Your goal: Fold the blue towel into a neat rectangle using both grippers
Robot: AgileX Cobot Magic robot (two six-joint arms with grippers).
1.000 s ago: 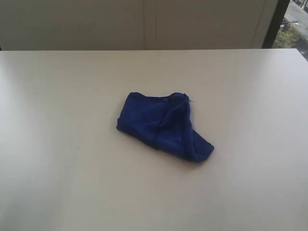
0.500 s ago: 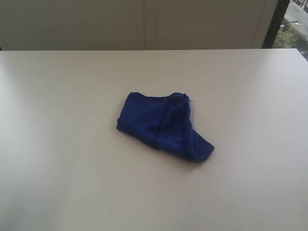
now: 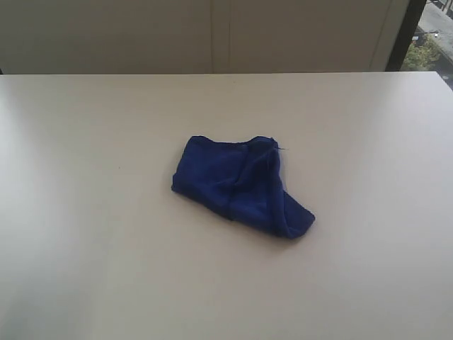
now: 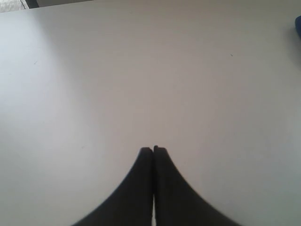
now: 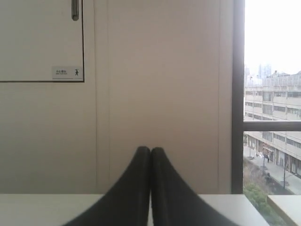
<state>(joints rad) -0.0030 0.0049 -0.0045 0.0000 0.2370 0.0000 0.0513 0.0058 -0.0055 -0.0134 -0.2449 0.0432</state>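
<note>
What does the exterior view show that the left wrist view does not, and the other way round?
Only the exterior view shows the whole blue towel, lying crumpled near the middle of the table, with a wall and a strip of window behind; no gripper appears there. Only the left wrist view shows the left gripper, shut and empty, above bare tabletop. Both show the white table, and both the towel, though the wrist view catches only a blue sliver of it at the picture's edge.
</note>
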